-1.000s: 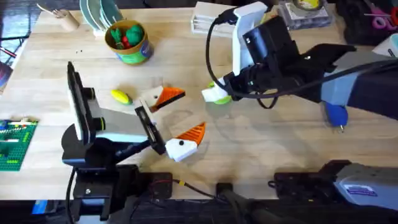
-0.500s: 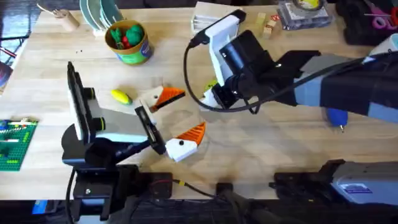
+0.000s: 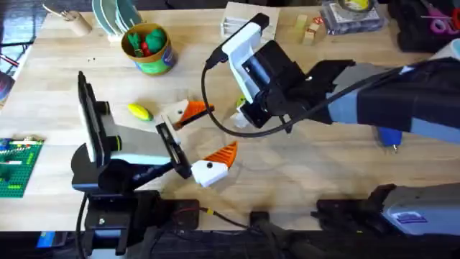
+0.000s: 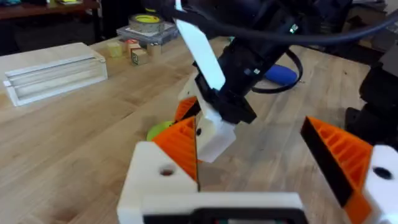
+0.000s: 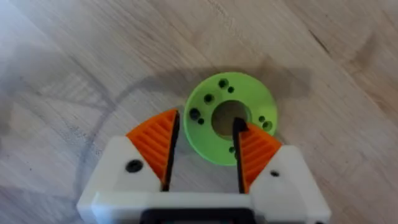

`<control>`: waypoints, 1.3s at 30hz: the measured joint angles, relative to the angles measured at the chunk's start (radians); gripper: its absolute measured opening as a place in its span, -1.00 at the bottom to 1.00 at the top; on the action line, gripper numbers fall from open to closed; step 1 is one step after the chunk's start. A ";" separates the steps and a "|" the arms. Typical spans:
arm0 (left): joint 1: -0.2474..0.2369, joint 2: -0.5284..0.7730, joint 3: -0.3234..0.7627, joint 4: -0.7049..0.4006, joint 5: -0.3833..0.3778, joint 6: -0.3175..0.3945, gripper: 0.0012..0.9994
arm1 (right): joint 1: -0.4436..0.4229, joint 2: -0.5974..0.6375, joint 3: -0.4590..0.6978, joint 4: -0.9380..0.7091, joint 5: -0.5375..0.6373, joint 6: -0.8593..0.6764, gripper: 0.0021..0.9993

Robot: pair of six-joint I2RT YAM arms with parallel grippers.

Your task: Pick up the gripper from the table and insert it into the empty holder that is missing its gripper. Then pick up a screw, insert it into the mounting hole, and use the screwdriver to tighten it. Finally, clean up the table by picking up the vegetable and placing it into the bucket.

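Right gripper [image 5: 205, 158] leftward over green disc [image 5: 230, 118].

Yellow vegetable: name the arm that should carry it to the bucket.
Left. The vegetable and bucket lie on the left arm's side, with the open left claw close by. The right claw hangs over the green disc.

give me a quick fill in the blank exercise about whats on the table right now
1. The small yellow oblong toy vegetable lies on the wooden ____.
2. The round green pail with a yellow rim holds green and ____ toy pieces.
3. Under the right gripper lies a flat green disc with ____ through it.

Missing words: table; red; holes
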 joint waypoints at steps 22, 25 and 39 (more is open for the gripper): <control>0.000 0.000 0.000 0.000 0.000 0.000 0.99 | 0.040 0.032 0.002 0.058 0.032 -0.078 -0.39; 0.000 0.000 0.000 0.000 0.000 0.000 0.99 | 0.040 0.044 0.003 0.060 0.038 -0.083 -0.44; 0.000 0.000 0.000 0.000 0.000 0.000 0.99 | 0.040 0.048 0.011 0.065 0.052 -0.092 -0.98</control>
